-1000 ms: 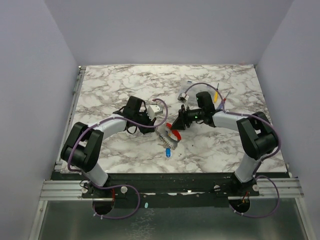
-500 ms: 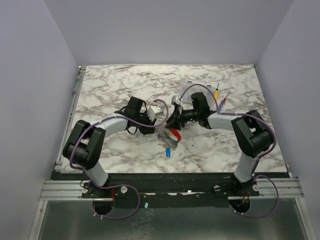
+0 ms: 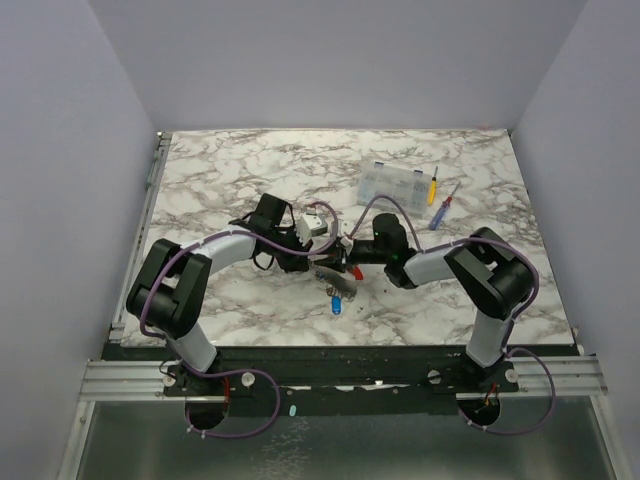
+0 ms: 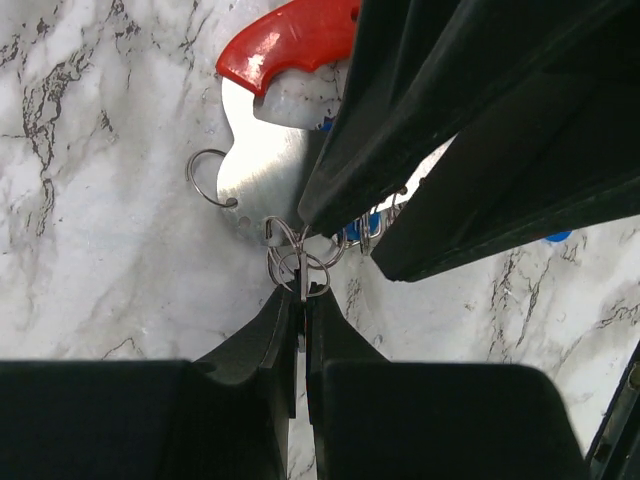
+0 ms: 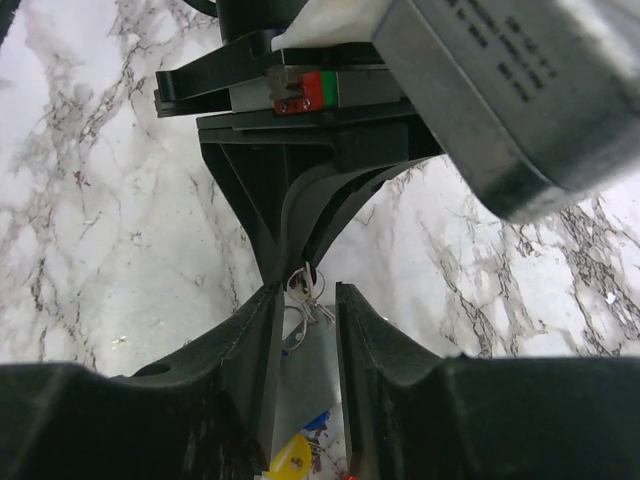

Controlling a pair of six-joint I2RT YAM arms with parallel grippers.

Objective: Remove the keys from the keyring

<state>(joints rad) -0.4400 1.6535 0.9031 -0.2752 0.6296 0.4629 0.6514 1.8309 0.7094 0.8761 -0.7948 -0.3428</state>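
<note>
Keys (image 4: 362, 228) lie bunched on the tabletop (image 3: 220, 180) toward the middle of its near edge, between the right fingers (image 5: 245, 350), which stand apart astride them. Left fingers (image 4: 262, 340) are clamped together on the keyring (image 4: 297, 265), just beside the bunch.

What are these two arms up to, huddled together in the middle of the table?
They are working on a bunch of keys. The left gripper holds the small wire keyring pinched between its fingertips. The right gripper faces it nose to nose, with a finger on either side of the same rings. No key looks to have come off yet.
</note>
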